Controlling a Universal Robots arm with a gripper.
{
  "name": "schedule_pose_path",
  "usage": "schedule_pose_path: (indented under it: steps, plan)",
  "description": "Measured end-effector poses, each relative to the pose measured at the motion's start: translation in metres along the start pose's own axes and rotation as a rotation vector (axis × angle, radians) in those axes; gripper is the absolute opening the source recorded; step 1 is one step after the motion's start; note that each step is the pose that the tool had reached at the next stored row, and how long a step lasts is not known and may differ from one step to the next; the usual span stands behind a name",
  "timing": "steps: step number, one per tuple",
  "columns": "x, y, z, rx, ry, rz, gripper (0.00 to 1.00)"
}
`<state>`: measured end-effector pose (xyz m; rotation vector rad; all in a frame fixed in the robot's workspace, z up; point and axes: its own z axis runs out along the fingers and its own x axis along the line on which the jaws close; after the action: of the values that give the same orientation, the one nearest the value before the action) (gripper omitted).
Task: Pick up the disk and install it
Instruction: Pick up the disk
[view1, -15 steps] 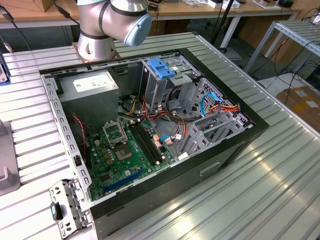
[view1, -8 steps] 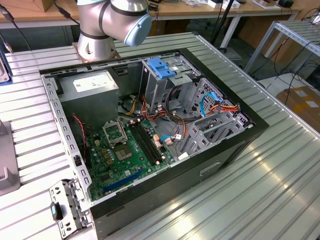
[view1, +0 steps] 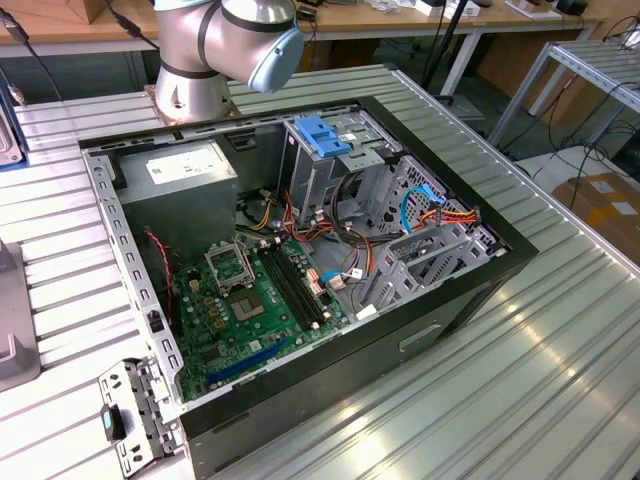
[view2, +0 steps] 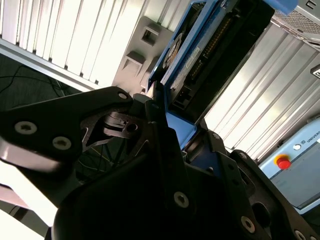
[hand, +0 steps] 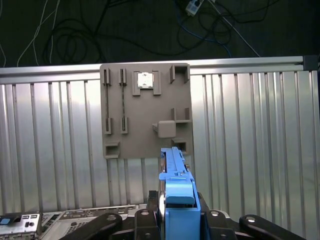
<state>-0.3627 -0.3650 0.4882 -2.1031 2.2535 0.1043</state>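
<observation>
The disk (hand: 176, 192) is a dark drive in a bright blue carrier, seen edge-on in the first wrist view. My gripper (hand: 176, 216) is shut on it, with a black finger on each side. In the second wrist view the disk (view2: 215, 45) shows its dark body, connector edge and blue rail, and the gripper (view2: 172, 127) clamps its near end. It hangs over the ribbed metal table (hand: 250, 140), just off a grey slotted holder plate (hand: 145, 110). In the exterior view the open computer case (view1: 300, 250) lies on its side, with the arm's base (view1: 225, 50) behind it.
Inside the case are a drive cage with a light-blue latch piece (view1: 325, 135), a grey power supply box (view1: 180, 185), a green motherboard (view1: 250, 310) and loose cables (view1: 430, 210). A metal bracket (view1: 135, 410) lies by the case's near corner. A control box with a red button (view2: 284, 162) stands nearby.
</observation>
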Motion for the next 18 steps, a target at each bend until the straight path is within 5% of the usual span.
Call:
schedule_pose_path:
  steps: [18]
  plan:
    - [-0.0003,-0.0049,0.0001,0.0,0.0,0.0,0.37]
